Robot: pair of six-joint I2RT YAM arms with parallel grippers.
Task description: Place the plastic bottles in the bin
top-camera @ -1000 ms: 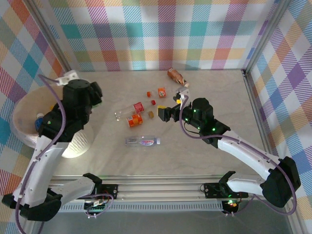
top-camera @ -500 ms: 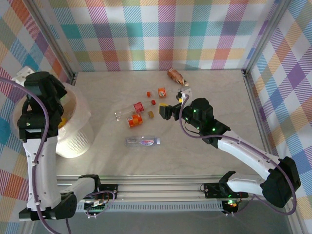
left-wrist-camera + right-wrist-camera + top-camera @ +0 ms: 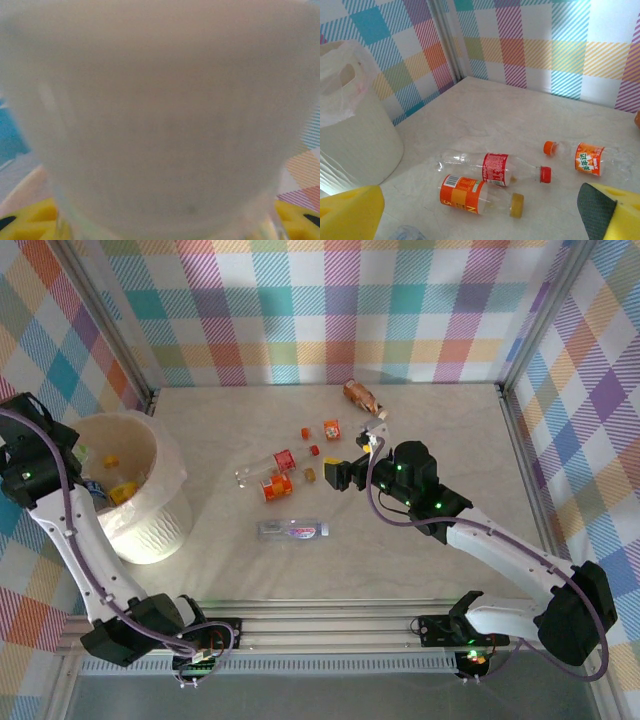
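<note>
Left arm (image 3: 70, 530) over white ribbed bagged bin (image 3: 160, 532) | left gripper (image 3: 165, 226) closed | right gripper (image 3: 338, 472) spread

- The tabletop (image 3: 420, 570) is pale beige with a faint marble pattern; it lies under the right fingers (image 3: 350, 212) and goes on well ahead of them.
- A back wall (image 3: 330, 310) with checks in pink, teal, yellow, orange and purple stands far ahead of these fingers.
- Side walls (image 3: 590, 420) with the same checks close the space on both sides.
- A grey metal post (image 3: 445, 40) stands in the corner, ahead of the fingers and to the left in the right wrist view.
- A second post (image 3: 545, 310) leans in the far right corner.
- A metal rail (image 3: 330, 625) runs along the near edge, well behind the fingers.
</note>
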